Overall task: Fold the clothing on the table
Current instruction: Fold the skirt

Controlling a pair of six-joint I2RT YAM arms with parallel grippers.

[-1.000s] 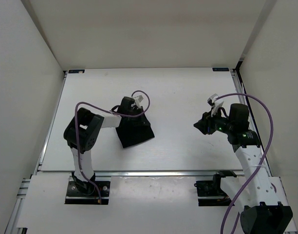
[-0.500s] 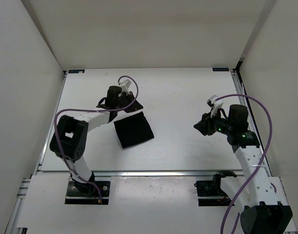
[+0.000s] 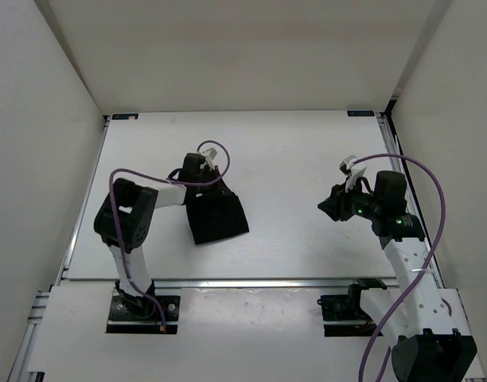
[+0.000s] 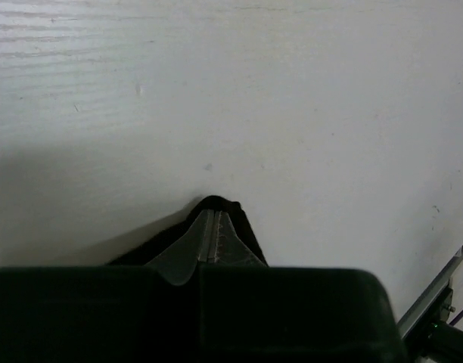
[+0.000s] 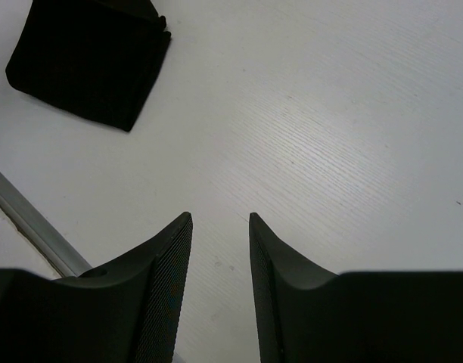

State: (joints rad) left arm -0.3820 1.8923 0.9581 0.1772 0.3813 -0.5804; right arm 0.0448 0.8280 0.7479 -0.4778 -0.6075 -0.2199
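Garment of plain black soft fabric: probably limp, light; pinch a corner. Left gripper closed at one; right gripper spread, empty.

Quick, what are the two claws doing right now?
Left gripper: closed, tips at the edge of the clothing; a grip cannot be told.
Right gripper: open, holding nothing.

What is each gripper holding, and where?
Right gripper: nothing. Left gripper is shut at the clothing's far-right corner; an actual pinch cannot be told.
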